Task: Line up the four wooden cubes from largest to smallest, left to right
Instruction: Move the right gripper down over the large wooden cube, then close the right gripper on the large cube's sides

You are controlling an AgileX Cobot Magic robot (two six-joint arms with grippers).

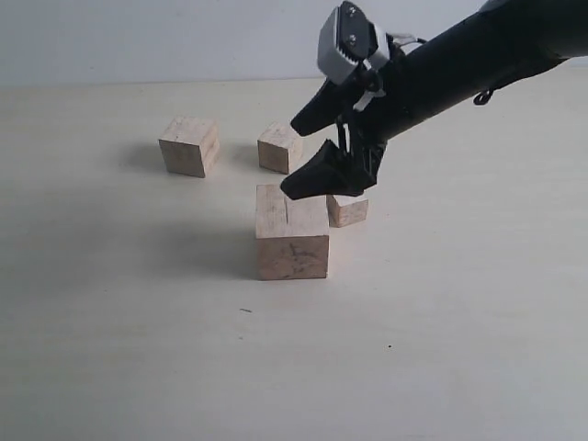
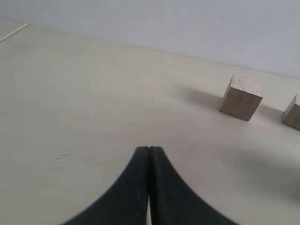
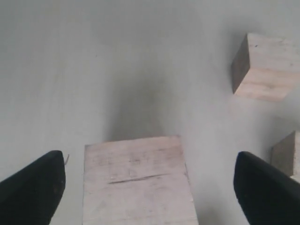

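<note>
Your right gripper (image 1: 292,158) is wide open and holds nothing, hanging just over the largest cube (image 1: 292,243) at frame centre. The smallest cube (image 1: 349,211) stands just beside its right rear corner; I think a low sideways swing can knock it. The second cube (image 1: 190,144) and third cube (image 1: 278,147) stand toward upper left. Your left gripper (image 2: 149,154) is closed, empty.

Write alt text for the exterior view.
The right gripper, jaws open, hangs above the largest cube on a pale table. The smallest cube sits behind it to the right; farther back stand the second-largest cube at left and the third cube.
</note>
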